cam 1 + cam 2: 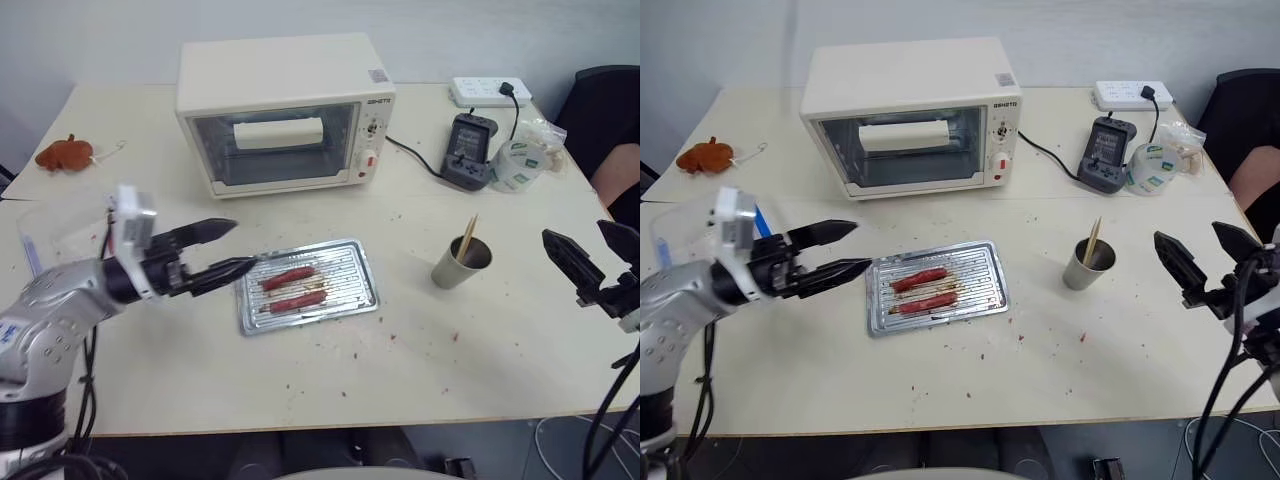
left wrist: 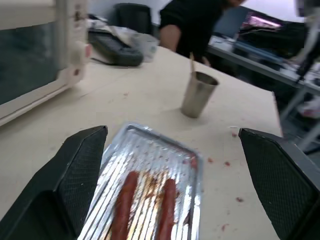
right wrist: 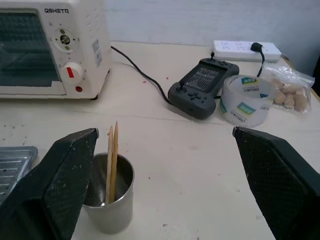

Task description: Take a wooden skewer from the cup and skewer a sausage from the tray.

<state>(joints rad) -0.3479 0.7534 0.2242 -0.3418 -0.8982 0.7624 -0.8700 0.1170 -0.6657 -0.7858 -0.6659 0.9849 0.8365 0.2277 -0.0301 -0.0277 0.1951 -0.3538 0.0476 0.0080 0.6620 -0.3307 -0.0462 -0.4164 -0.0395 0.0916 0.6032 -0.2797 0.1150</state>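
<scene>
Hovering empty with fingers spread, the right gripper (image 1: 1207, 262) sits beside the cup (image 1: 1082, 264) holding the wooden skewer (image 3: 112, 159), and a clumsy reach could topple that light cup.

The left arm reaches in from the left side, its gripper (image 1: 224, 250) held level and pointing to the right, its two black fingers (image 1: 205, 232) spread wide apart with nothing between them. The right gripper (image 1: 1205, 262) is raised at the right edge, fingers parted and empty.
</scene>
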